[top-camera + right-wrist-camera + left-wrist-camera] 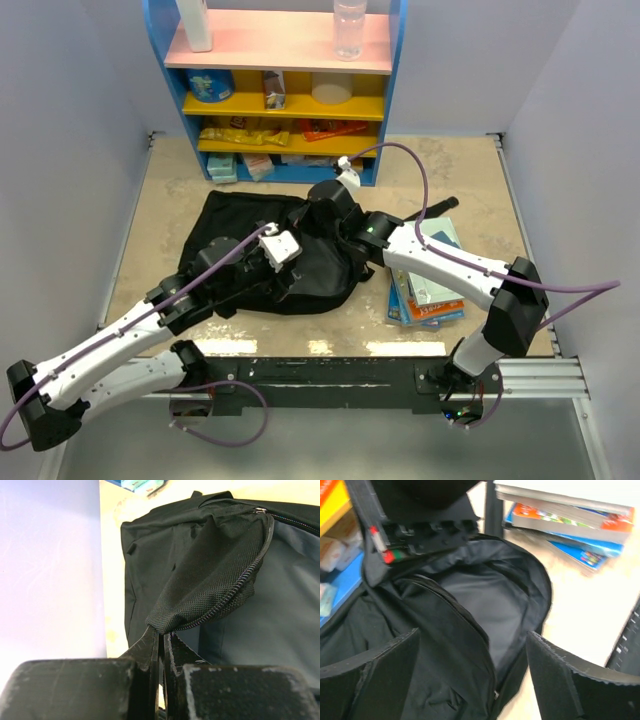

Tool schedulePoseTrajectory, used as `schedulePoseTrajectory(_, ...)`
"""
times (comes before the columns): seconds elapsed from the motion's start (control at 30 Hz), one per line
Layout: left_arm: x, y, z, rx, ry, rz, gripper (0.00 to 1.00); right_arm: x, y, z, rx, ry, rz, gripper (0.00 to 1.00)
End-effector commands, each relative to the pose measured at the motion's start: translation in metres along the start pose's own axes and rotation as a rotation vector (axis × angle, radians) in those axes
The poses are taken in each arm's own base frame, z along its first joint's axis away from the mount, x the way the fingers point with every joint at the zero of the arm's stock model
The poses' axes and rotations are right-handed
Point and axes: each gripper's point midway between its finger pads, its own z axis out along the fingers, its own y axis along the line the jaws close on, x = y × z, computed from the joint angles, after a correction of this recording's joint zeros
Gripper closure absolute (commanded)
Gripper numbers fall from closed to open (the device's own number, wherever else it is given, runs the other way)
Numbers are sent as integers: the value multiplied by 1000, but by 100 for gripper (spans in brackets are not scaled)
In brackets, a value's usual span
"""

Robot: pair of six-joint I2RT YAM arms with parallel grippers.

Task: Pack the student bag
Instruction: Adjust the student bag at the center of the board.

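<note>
One student bag (226,216) lies unzipped mid-table, two grippers on the job. Right gripper (161,635) is clamped tight on its zip-edged flap, holding it up. Left gripper (472,666) is spread wide over the opening, gripping nothing. One stack of at least three books (432,290) sits just right

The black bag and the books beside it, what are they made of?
The student bag looks like woven fabric, probably nylon: matte, coarse weave at the zip edge, soft folds. The books look like paper, page edges showing, under colourful printed covers.
</note>
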Motion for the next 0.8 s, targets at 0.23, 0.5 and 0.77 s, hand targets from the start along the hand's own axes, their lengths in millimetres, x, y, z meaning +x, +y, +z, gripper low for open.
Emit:
schedulePoseTrajectory(0.23, 15, 22, 19, -184, 19, -12, 23, -23, 41, -17, -131, -53, 100, 100)
schedulePoseTrajectory(0.5, 6, 40, 10, -272, 14, 27, 100, -20, 32, -32, -121, -27, 52, 100)
schedulePoseTrajectory(0.77, -8, 53, -35, -265, -20, 46, 100, -33, 3, -65, -111, -85, -74, 53)
